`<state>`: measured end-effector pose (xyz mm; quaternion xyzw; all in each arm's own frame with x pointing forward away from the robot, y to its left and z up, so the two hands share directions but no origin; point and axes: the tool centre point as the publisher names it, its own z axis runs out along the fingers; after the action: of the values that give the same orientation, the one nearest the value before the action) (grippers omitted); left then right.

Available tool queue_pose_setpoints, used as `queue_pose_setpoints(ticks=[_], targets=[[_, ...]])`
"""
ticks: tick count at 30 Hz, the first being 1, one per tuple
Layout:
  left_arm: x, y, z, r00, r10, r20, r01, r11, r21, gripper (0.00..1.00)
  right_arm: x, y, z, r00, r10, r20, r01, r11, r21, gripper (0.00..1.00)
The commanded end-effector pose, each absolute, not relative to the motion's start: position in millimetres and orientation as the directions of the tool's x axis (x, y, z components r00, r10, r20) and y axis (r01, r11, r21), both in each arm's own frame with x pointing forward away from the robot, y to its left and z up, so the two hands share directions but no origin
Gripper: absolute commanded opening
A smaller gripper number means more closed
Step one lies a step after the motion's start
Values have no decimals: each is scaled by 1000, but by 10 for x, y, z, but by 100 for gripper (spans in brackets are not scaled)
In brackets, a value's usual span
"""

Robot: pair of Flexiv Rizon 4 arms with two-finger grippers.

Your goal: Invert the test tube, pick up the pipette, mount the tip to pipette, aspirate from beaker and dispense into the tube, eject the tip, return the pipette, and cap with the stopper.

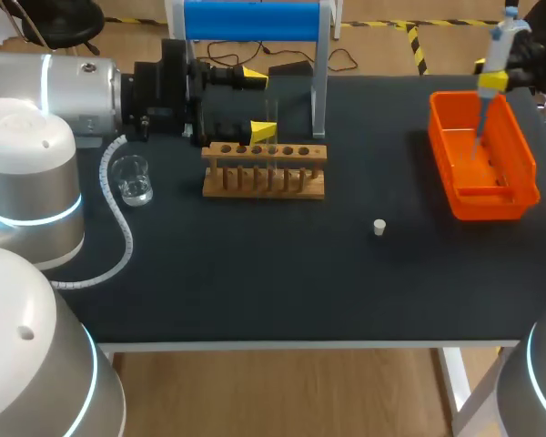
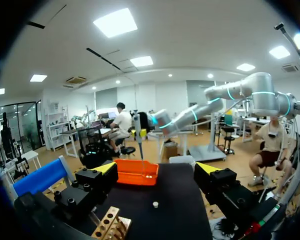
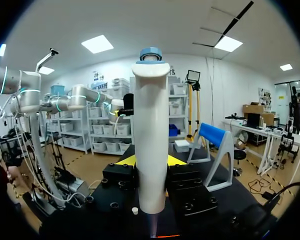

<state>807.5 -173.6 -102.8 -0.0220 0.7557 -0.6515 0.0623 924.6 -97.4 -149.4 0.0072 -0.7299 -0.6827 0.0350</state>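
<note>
My right gripper [image 1: 493,80] is shut on the white, blue-topped pipette [image 1: 497,47] and holds it upright; the pipette's thin lower end [image 1: 480,127] hangs over the orange bin [image 1: 519,146]. In the right wrist view the pipette [image 3: 151,140] fills the gap between the yellow tips. My left gripper [image 1: 259,105] stands open just behind the wooden tube rack [image 1: 264,171], with nothing between its fingers. A clear tube [image 1: 274,141] seems to stand in the rack. The small white stopper [image 1: 379,227] lies on the dark table. The glass beaker [image 1: 132,179] sits left of the rack.
The blue pipette stand [image 1: 255,18] rises at the back behind the rack. From the left wrist view, the rack [image 2: 110,225] is under the open gripper [image 2: 157,170], with the stopper [image 2: 155,204] and the bin [image 2: 136,172] ahead.
</note>
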Motion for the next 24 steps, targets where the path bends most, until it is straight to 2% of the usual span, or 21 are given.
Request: queue_pose_setpoints(ticks=[1, 12, 24], targets=[[8077, -1742, -1035, -991, -117, -67, 49, 148, -988, 100, 9362, -1189, -1547, -995, -91, 46, 40, 66, 997, 0], [8077, -1742, -1035, -991, -117, -67, 49, 148, -988, 100, 9448, -1394, -1690, -987, -155, 29, 19, 64, 998, 0], [8077, -1742, -1035, -991, -117, -67, 49, 148, -988, 100, 9360, -1337, -1882, -973, -230, 23, 13, 45, 999, 0]])
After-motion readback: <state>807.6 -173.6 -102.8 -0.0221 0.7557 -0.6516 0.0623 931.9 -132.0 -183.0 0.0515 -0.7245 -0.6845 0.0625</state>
